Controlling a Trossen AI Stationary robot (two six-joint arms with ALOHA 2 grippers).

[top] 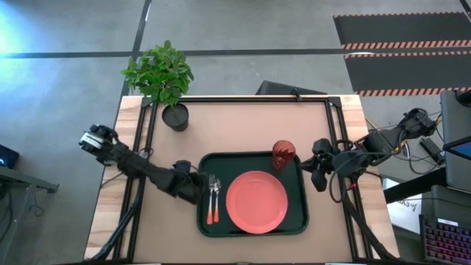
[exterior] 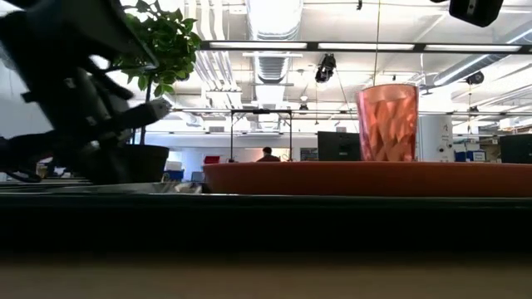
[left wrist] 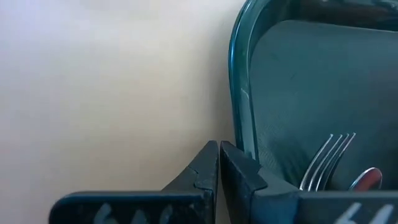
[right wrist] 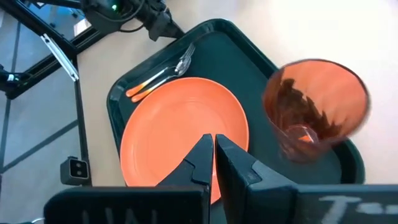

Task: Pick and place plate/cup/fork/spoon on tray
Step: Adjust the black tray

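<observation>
The dark green tray (top: 302,221) lies at the table's middle. On it lie the coral-orange plate (top: 256,201), the red-brown cup (top: 283,154), which stands upright at the far right corner, and the fork (top: 210,195) and spoon (top: 216,197), side by side along the left rim. My left gripper (left wrist: 219,152) is shut and empty just outside the tray's left rim (left wrist: 236,93), close to the fork's tines (left wrist: 326,158). My right gripper (right wrist: 214,144) is shut and empty, raised beside the tray's right edge. It looks down on the plate (right wrist: 180,130) and the cup (right wrist: 314,109).
A potted plant (top: 165,81) stands at the table's far left. Bare table lies beyond the tray toward the far edge and to the left of it (left wrist: 112,93). In the low view the cup (exterior: 386,123) rises above the plate's rim (exterior: 366,178).
</observation>
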